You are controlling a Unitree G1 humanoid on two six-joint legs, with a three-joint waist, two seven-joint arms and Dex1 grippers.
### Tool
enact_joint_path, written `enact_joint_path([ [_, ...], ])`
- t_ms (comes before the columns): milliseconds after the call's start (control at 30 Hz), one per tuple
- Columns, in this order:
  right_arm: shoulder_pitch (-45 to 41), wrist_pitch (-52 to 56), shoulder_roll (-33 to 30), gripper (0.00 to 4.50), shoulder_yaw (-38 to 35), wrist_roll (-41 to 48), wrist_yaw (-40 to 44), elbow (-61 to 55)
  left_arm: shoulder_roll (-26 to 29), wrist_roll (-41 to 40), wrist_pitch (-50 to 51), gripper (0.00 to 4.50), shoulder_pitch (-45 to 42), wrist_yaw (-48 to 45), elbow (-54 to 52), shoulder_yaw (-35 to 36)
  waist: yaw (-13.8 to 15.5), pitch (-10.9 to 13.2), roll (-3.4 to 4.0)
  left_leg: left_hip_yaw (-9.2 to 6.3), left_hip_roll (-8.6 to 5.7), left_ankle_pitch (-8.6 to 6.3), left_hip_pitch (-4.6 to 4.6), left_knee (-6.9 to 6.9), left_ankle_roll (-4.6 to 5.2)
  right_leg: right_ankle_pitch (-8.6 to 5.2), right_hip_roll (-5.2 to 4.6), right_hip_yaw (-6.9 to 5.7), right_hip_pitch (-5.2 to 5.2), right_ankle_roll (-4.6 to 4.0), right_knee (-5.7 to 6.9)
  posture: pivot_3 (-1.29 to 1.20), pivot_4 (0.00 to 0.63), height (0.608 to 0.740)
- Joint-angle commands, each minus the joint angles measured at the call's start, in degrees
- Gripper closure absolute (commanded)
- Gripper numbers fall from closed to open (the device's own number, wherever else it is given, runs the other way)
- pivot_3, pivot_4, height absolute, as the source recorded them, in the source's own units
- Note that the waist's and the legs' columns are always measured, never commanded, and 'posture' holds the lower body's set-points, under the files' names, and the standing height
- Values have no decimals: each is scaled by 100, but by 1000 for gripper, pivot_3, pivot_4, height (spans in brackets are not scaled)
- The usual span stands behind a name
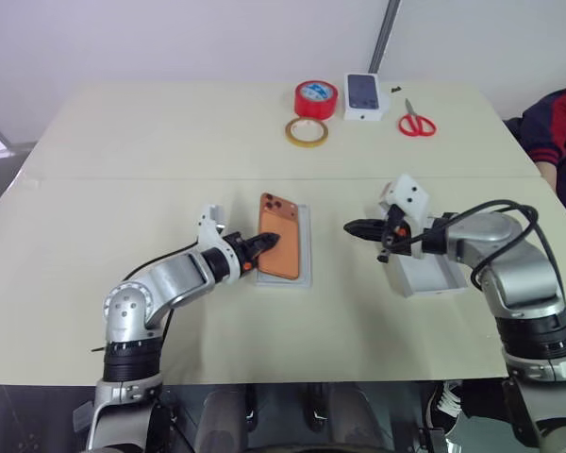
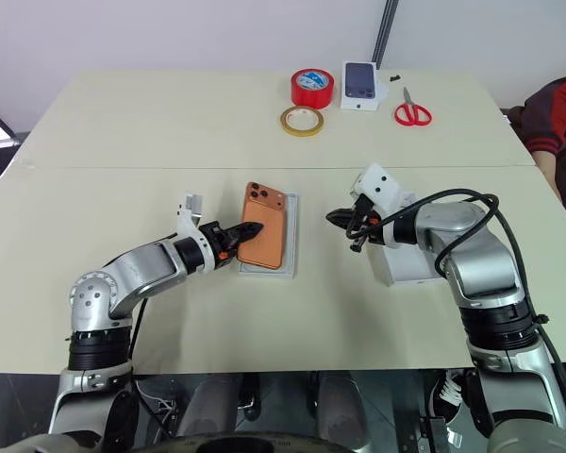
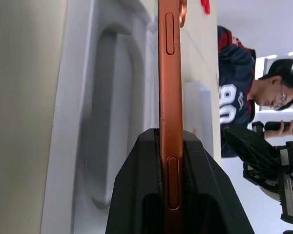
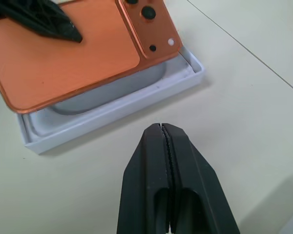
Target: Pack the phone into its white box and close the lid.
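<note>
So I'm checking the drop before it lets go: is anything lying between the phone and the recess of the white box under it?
Nothing visible. The left hand holds the phone by its edge over the white box, and the part of the recess that shows looks bare.

Left arm: we see it reach forward and inward, elbow bent.
Left pincer (image 1: 264, 247): we find its fingers clamped on the phone's (image 1: 281, 238) edge, one either side.
Right arm: we see it bent inward, wrist raised.
Right pincer (image 4: 165, 146): fingers pressed together, holding nothing.
</note>
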Motion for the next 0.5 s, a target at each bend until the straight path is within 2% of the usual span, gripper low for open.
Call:
enact_joint_path([
  [33, -46, -124, -116, 4500, -172, 160, -104, -127, 36, 76, -109, 4467, -224, -252, 5, -117, 22, 1, -1, 0, -1, 0, -1, 2, 0, 0, 0, 0, 0, 0, 0, 0, 150, 736],
  [367, 35, -326, -334, 4500, -185, 258, -187, 66, 62, 321, -60, 4467, -348, -487, 209, -231, 114, 4, -6, -1, 0, 0, -2, 6, 1, 0, 0, -1, 1, 0, 1, 0, 150, 736],
  [500, 9, -390, -376, 4500, -164, 288, -217, 142, 83, 321, -19, 2651, -360, -581, 199, -301, 109, 5, -7, -2, 0, -1, -1, 9, 2, 0, -2, -1, 4, 0, 0, 0, 150, 736],
])
